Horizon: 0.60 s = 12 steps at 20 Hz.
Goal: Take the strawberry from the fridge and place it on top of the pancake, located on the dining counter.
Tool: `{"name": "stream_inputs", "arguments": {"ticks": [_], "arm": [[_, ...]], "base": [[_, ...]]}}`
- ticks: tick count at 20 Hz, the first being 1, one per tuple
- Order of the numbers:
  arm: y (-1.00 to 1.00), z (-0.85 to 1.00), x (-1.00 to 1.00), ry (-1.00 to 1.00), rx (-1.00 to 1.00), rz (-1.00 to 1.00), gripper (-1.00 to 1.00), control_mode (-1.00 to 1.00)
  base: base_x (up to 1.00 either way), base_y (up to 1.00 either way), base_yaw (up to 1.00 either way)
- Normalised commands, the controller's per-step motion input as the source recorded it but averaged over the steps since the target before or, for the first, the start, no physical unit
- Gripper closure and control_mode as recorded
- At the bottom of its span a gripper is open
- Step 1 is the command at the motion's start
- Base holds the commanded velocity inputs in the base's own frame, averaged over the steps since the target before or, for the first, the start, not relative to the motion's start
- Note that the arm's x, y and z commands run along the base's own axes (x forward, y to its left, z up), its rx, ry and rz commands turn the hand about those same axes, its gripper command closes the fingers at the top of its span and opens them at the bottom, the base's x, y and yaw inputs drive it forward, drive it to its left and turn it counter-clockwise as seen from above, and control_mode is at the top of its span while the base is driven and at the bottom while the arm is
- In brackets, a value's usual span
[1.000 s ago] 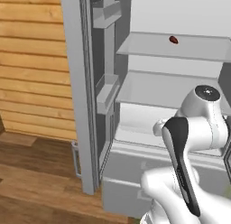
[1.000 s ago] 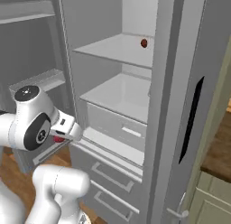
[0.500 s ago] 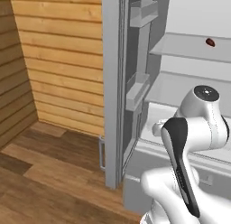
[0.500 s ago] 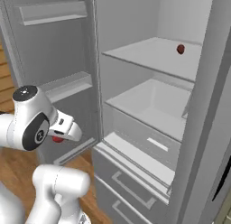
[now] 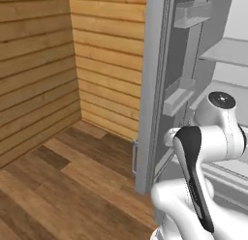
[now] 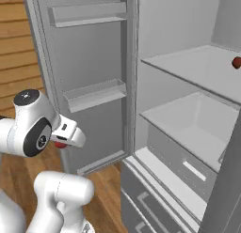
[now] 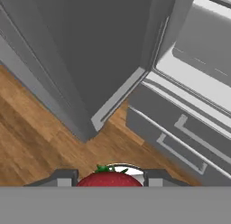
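Strawberry was pinched by the hand, half closed | fridge at 2 o'clock | held for carrying to pancake

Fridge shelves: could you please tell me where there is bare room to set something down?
The lower shelf of the fridge is bare. The upper shelf is free except at its right end, by a small dark red item. Both door racks look empty.
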Motion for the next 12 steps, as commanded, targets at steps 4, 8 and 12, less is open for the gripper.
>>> {"name": "stream_inputs", "arguments": {"ticks": [4, 8, 12], "arm": [[0.00, 0.00, 0.00, 0.00, 0.00, 0.00, 1.00, 1.00], [0.00, 0.00, 0.00, 0.00, 0.00, 0.00, 1.00, 1.00], [0.00, 0.00, 0.00, 0.00, 0.00, 0.00, 1.00, 1.00]], "base": [[-1.00, 0.68, 0.52], [-1.00, 0.97, 0.52], [-1.00, 1.00, 0.51]]}}
